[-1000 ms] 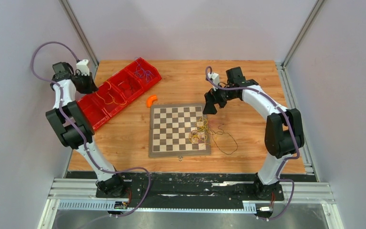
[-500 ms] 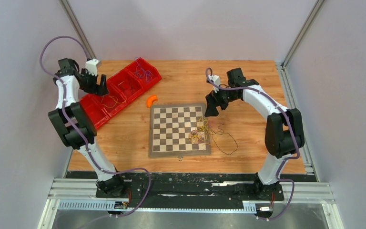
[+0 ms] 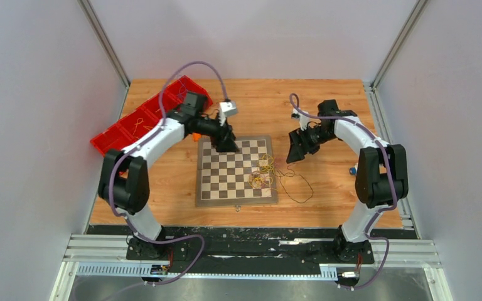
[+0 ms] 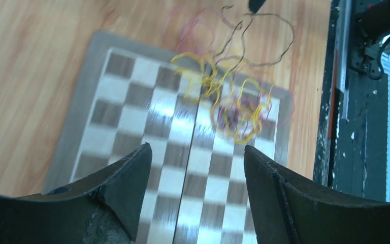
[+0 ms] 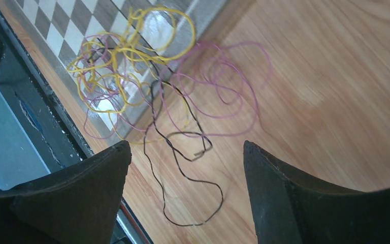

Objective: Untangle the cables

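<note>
left gripper (image 4: 195,152): jaws spread, nothing between them; held over the chessboard (image 4: 132,117); cables (image 4: 228,101) ahead of the jaws and slightly to their right, apart from both fingers; yellow loops bunched on the board's edge squares, black strand trailing beyond onto the wooden table (image 4: 30,61); right gripper (image 5: 185,147): jaws likewise spread and empty; same tangle ahead of these jaws, yellow knot farthest and to their left, purple loops central, black strand nearest, running in between the finger lines; red bins (image 3: 118,135) well behind the left gripper.
</note>
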`<state>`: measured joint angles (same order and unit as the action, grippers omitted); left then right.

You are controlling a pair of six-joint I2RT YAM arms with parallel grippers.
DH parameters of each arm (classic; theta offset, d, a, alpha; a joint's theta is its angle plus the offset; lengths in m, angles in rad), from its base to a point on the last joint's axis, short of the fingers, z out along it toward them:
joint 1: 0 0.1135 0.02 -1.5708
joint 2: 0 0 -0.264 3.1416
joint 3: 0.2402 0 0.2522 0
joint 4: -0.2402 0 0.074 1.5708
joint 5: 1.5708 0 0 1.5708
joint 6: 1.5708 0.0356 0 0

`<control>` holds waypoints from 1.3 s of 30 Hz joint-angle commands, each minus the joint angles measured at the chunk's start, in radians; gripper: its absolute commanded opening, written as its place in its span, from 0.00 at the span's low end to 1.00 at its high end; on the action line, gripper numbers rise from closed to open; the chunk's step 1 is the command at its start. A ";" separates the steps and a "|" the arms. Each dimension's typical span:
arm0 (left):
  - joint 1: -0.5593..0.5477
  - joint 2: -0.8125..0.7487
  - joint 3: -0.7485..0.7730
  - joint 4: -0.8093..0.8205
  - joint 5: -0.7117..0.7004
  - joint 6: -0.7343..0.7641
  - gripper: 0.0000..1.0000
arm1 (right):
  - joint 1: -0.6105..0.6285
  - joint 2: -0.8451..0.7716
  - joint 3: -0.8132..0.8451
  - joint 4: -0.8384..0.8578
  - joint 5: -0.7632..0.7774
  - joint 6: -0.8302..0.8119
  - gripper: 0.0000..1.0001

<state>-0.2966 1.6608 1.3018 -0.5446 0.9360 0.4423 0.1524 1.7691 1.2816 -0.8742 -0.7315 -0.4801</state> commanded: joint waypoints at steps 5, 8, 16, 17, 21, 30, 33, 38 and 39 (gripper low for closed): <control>-0.255 0.284 0.164 0.301 -0.055 -0.245 0.70 | -0.044 -0.033 -0.046 -0.031 0.007 0.004 0.78; -0.304 0.339 0.200 0.320 -0.073 -0.263 0.66 | -0.057 -0.040 -0.054 -0.035 0.013 0.007 0.78; -0.359 0.448 0.254 0.274 -0.163 -0.279 0.48 | -0.100 -0.046 -0.023 -0.060 0.008 -0.008 0.78; -0.364 0.458 0.252 0.261 -0.175 -0.261 0.47 | -0.106 -0.048 -0.015 -0.061 0.006 -0.013 0.78; -0.366 0.461 0.240 0.193 -0.195 -0.215 0.28 | -0.121 -0.058 0.014 -0.061 -0.013 -0.031 0.78; -0.338 0.247 0.339 0.157 -0.102 -0.269 0.00 | -0.117 -0.091 0.075 0.037 -0.189 0.029 0.81; -0.299 0.140 0.318 0.299 -0.049 -0.398 0.00 | -0.091 -0.156 0.056 0.223 -0.276 0.153 0.90; -0.224 0.061 0.339 0.385 0.011 -0.607 0.00 | 0.014 -0.248 0.031 0.549 -0.312 0.321 0.98; -0.219 0.056 0.344 0.406 0.016 -0.626 0.00 | 0.044 -0.260 0.019 0.612 -0.308 0.360 0.99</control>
<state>-0.5564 1.7748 1.6043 -0.2653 0.8730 -0.0113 0.1097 1.5940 1.3079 -0.5945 -0.9478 -0.2802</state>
